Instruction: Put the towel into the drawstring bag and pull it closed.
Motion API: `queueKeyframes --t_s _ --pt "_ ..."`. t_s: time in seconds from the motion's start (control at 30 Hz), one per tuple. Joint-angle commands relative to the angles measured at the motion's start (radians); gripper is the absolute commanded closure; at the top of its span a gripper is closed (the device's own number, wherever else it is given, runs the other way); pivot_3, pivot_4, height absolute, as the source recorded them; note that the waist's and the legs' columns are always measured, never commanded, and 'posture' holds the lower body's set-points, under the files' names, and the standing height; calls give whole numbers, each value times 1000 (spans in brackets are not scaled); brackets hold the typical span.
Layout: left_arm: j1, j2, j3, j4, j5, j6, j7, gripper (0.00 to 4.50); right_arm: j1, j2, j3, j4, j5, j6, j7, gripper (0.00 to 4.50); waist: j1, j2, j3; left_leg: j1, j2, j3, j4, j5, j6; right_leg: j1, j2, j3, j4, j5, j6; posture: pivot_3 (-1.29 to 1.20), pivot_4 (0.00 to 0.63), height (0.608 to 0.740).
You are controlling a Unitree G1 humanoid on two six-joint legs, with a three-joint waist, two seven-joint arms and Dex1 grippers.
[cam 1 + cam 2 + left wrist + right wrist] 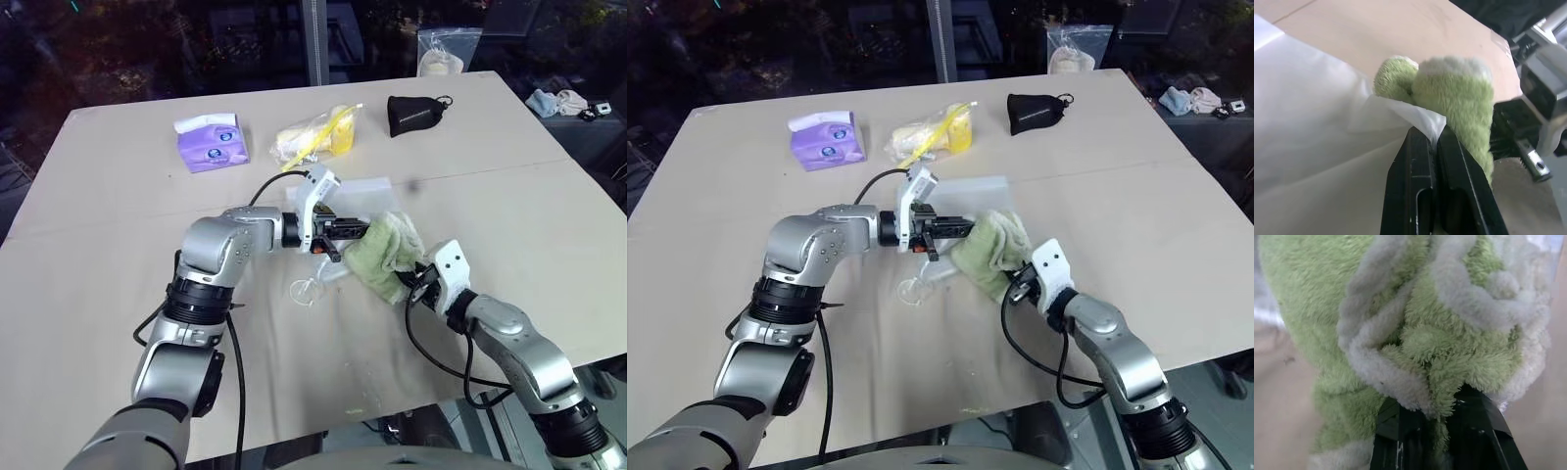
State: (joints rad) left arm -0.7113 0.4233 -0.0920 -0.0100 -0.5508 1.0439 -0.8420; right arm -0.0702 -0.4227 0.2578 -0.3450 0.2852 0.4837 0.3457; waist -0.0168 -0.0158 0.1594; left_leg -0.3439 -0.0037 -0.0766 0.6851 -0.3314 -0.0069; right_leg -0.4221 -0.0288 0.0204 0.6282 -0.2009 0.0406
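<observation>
My left jaws were clenched on a fold of the drawstring bag, its thin frosted edge pinched flat between them. The towel bunched right at their tips, touching the bag's edge and partly lying over it. My right jaws were clamped on the towel's near end, the green pile bulging up around them. Beyond both pairs, farther up the counter, sat a purple tissue pack and a black pouch.

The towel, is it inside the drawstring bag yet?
Not yet: the towel sits bunched at the drawstring bag's edge, mostly outside.
</observation>
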Motion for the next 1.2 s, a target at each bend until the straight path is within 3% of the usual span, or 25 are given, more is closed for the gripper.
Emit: queueKeyframes --t_s 0.03,0.23,0.53,1.2 --pt "-15 -7 76 -51 -41 -2 32 4462 23 -61 70 84 -127 35 14 4500 1 0 -1 0 0 0 0 0 0 0 0 0 0 0 0 0 150 740" --pt "13 -5 70 -84 -44 -10 45 4462 -59 -137 112 47 -340 -76 -14 4500 6 -1 -1 9 -2 -3 0 -2 3 10 -1 -2 1 0 0 0 150 740" --pt "31 -66 37 -119 -49 3 91 4462 -217 -163 310 141 -687 -175 34 4500 0 -1 -1 9 -3 -2 0 1 -2 9 -2 -1 2 0 0 0 150 740" --pt "25 -159 81 -116 -51 -33 224 4462 -288 -155 314 174 -952 -387 115 4500 0 -1 -1 10 -3 -1 -1 1 -3 9 -2 1 1 0 0 0 150 740"
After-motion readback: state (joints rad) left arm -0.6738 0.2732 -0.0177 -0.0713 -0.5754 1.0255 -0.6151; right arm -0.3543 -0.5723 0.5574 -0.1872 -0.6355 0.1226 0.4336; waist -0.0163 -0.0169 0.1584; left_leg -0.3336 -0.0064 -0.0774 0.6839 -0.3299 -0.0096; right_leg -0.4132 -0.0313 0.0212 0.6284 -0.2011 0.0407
